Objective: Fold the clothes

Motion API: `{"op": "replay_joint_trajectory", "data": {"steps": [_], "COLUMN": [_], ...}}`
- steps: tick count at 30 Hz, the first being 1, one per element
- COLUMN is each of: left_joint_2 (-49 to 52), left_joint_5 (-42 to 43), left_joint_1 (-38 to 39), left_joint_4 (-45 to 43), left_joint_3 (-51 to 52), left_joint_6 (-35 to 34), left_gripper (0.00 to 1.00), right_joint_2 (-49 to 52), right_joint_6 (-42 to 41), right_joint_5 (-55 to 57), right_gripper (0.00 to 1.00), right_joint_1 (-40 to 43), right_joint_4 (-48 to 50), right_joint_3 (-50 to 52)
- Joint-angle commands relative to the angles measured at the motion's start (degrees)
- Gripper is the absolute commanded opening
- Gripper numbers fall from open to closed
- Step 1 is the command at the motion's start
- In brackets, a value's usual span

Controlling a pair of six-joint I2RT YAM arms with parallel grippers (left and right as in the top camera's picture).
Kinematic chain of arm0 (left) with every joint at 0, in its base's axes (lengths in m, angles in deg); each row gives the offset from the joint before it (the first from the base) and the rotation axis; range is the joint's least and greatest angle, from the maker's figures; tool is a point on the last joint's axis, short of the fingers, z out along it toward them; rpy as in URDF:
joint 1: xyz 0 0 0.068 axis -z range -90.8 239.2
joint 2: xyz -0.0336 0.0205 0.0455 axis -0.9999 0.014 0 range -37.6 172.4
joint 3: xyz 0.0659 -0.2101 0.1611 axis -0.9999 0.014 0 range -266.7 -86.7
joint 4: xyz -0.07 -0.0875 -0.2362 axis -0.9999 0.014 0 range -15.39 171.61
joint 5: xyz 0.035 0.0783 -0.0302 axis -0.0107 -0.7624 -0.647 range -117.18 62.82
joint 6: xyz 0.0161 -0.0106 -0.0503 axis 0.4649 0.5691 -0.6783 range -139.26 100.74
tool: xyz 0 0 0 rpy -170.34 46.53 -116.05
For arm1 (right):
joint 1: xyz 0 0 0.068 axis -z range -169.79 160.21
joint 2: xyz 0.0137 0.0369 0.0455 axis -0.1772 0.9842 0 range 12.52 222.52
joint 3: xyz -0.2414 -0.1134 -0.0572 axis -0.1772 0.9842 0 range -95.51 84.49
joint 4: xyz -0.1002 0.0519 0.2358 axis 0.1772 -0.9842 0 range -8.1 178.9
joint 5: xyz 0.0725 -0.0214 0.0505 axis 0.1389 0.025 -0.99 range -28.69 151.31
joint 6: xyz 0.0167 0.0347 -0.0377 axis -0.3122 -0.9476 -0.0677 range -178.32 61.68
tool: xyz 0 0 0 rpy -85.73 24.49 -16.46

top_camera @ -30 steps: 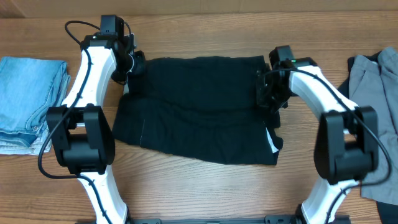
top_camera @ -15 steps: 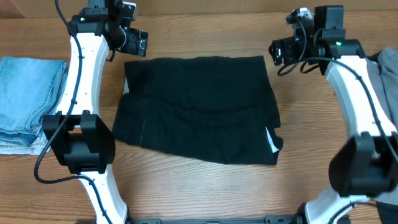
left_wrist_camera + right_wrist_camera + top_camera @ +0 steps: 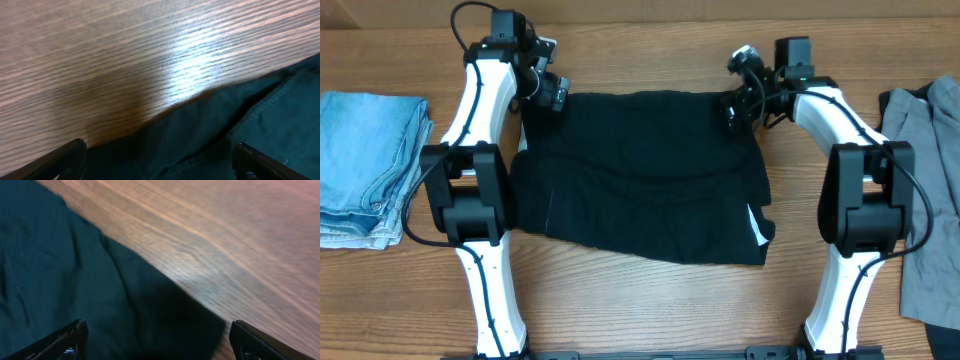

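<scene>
Pincers spread wide, empty, left pincer (image 3: 556, 96), right pincer (image 3: 732, 108), at far corners of black garment (image 3: 640, 170)

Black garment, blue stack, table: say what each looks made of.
Black garment: soft matte cloth, creased, with a stitched hem. Blue stack: seemingly faded denim, layered folds. Table: wood grain, mild sheen; possibly laminate.

surface: a brown wood-grain table (image 3: 650, 300) is seen in every view; no other furniture is shown | light: a pale glare (image 3: 197, 65) is reflected off the grain
</scene>
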Motion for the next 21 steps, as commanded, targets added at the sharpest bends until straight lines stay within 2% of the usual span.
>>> {"op": "replay_joint_trajectory", "data": {"steps": [1,3,5,6,7,9,12,15,18,20,21], "left_joint_2": [2.36,2.47,2.47,2.47,2.47,2.38,2.36,2.36,2.38,2.38,2.38], "left_joint_5": [-0.7,-3.87,-4.02,-4.02,-4.02,-3.98,3.3,12.28,12.98,13.25,13.25], "left_joint_1": [-0.13,-0.35,-0.66,-0.79,-0.9,-1.79,-4.15,-7.43,-9.01,-8.85,-8.46], "left_joint_4": [-0.42,-1.7,-3.52,-3.48,-3.23,-0.5,4.48,6.45,6.12,5.64,5.6], "left_joint_3": [-0.96,-0.96,-0.96,-0.96,-0.96,-1.99,-5.33,-7.13,-7.13,-7.13,-7.13], "left_joint_6": [0.83,-0.02,1.4,4.76,7.15,11.91,15.32,15.39,6.88,-4.46,-6.29], "left_gripper": [0.95,0.95,0.87,0.89,0.98,1.0,1.0,1.0,0.98,0.91,0.88], "right_joint_2": [2.93,3.69,4.26,4.33,4.33,4.33,4.33,4.33,4.31,4.31,4.31], "right_joint_6": [0.42,0.42,0.39,0.39,0.39,0.42,0.42,0.39,-3.06,-9.6,-10.43], "right_joint_5": [-1.03,-1.07,-1.03,-1.03,-1.01,-0.98,-1.01,-1.01,-0.26,1.77,1.75], "right_gripper": [0.9,0.9,0.9,0.9,0.9,0.9,0.9,0.9,0.9,0.9,0.9], "right_joint_1": [-0.02,-0.02,-0.02,-0.02,-0.02,0.0,0.0,0.0,0.02,0.09,0.09], "right_joint_4": [0.74,0.94,0.92,0.92,0.92,0.94,1.16,1.4,2.21,3.04,3.04], "right_joint_3": [-0.92,-0.92,-0.92,-0.92,-0.92,-0.92,-0.92,-0.92,-0.94,-0.96,-0.96]}}
